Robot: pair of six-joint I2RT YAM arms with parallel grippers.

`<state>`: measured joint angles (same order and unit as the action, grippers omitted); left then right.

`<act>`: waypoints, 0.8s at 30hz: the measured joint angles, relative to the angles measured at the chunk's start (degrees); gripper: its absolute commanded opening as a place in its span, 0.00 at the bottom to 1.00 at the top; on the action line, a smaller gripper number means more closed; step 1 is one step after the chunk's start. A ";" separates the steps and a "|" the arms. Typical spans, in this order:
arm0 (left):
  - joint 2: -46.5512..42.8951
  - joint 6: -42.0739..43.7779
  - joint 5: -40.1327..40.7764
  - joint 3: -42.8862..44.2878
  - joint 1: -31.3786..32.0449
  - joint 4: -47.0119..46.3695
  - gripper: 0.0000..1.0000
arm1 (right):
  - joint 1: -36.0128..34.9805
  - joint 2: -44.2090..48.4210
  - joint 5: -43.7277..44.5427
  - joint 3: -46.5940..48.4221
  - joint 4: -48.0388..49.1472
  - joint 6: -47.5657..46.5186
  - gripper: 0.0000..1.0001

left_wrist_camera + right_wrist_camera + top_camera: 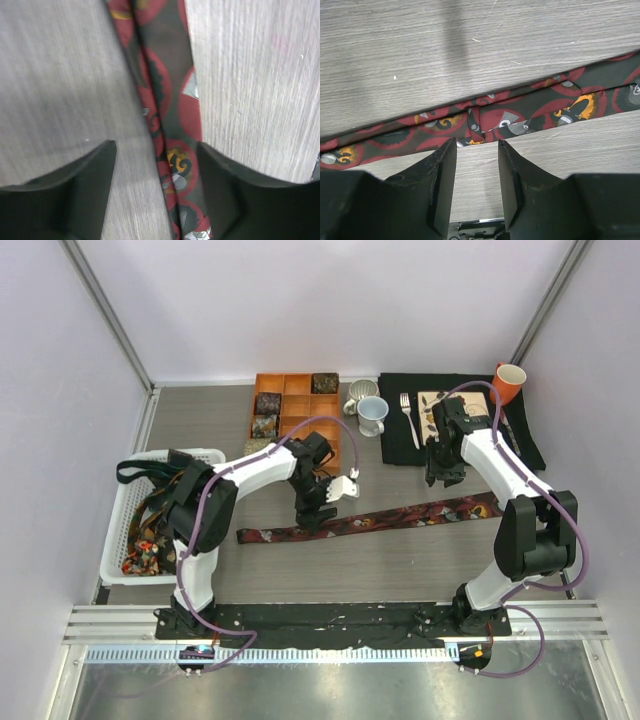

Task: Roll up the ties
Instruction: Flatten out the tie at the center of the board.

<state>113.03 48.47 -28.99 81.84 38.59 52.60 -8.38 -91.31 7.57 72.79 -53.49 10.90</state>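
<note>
left arm (250,472) and right arm (498,465) reach from the near edge over the grey table (400,570), where a long maroon tie (370,520) with a dark print lies flat and unrolled (its right end is near the black placemat (400,430)). the left gripper (156,145) is low over this tie with jaws apart, one finger on each side of the cloth, not closed on it. the right gripper (476,145) has its jaws partly apart and empty, with the tie just beyond its fingertips.
</note>
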 measured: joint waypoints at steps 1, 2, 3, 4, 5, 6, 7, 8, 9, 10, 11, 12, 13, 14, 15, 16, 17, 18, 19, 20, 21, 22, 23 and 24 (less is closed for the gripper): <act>-0.20 -0.83 0.04 0.00 -0.09 -0.63 0.79 | 0.00 0.00 -0.17 0.00 0.04 -0.04 0.43; -0.48 -1.64 0.04 0.00 -0.09 -1.25 0.81 | 0.00 0.00 -0.28 0.00 0.15 -0.07 0.42; -0.83 -2.47 0.04 -0.02 -0.09 -1.81 0.84 | 0.00 0.00 -0.50 0.00 0.31 -0.07 0.42; -1.33 -3.34 0.07 -0.02 -0.07 -2.32 0.90 | 0.00 0.00 -0.81 0.00 0.48 -0.07 0.42; -1.99 -4.26 0.09 -0.13 0.00 -2.97 0.93 | 0.00 0.00 -1.14 0.00 0.81 -0.07 0.42; -2.78 -4.85 0.35 -0.37 0.20 -3.63 0.96 | 0.00 0.07 -1.62 0.00 1.33 -0.04 0.42; -3.50 -5.81 0.92 -0.85 0.44 -4.52 1.00 | 0.00 0.22 -2.05 0.00 1.73 -0.02 0.42; -4.83 -7.19 2.58 -2.32 1.07 -7.04 1.00 | 0.00 0.57 -2.75 0.00 2.45 0.00 0.42; -5.62 -7.91 3.54 -3.41 1.66 -8.39 1.00 | 0.00 1.09 -3.30 0.00 3.21 0.02 0.44; -6.45 -8.94 4.72 -4.85 2.45 -10.12 1.00 | 0.00 2.14 -4.11 0.00 4.26 0.07 0.45; -6.97 -9.62 5.70 -6.12 3.21 -11.63 1.00 | 0.00 3.58 -5.27 -0.02 5.42 0.20 0.45; -7.08 -10.45 6.38 -6.88 3.80 -12.72 1.00 | 0.00 5.49 -6.10 -0.04 6.82 0.46 0.47; -7.02 -10.86 6.88 -7.32 4.31 -13.60 0.97 | 0.00 8.00 -6.82 -0.15 8.57 0.94 0.51; -6.91 -11.10 7.43 -7.74 4.92 -14.40 0.96 | 0.00 10.88 -7.34 -0.48 10.84 1.55 0.53; -6.88 -11.21 8.00 -8.11 5.38 -15.10 0.95 | 0.00 13.55 -7.54 -0.92 12.96 2.05 0.56; -6.88 -11.13 8.48 -8.41 5.70 -15.74 0.92 | 0.00 17.16 -7.58 -1.73 15.82 2.93 0.66; -6.88 -10.95 8.94 -8.70 6.01 -16.37 0.89 | 0.00 20.90 -7.54 -2.97 19.23 3.58 0.68; -6.84 -10.80 9.40 -9.01 6.32 -16.90 0.85 | 0.00 24.22 -7.32 -4.37 22.14 4.35 0.69; -6.71 -10.60 9.84 -9.22 6.60 -17.16 0.78 | 0.00 27.43 -7.06 -5.75 24.76 4.74 0.69; -6.34 -10.43 10.16 -9.27 6.86 -17.27 0.74 | 0.00 30.21 -6.73 -7.21 27.61 5.09 0.69; -5.97 -10.43 10.38 -9.27 7.02 -17.38 0.69 | 0.02 31.21 -6.69 -7.74 28.83 5.29 0.69; -5.44 -10.12 10.47 -9.22 7.17 -17.44 0.59 | 0.09 31.89 -6.95 -7.87 29.57 5.33 0.69; -4.74 -9.97 10.49 -9.11 7.34 -17.40 0.55 | 0.22 31.82 -7.54 -7.76 30.25 5.33 0.68; -4.07 -9.97 10.49 -8.92 7.50 -17.29 0.52 | 0.22 31.28 -8.02 -7.69 30.64 5.31 0.68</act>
<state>108.97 38.50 -18.50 72.93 46.09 35.31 -8.16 -60.03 -0.45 65.10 -22.85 16.21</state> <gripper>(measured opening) 0.654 0.689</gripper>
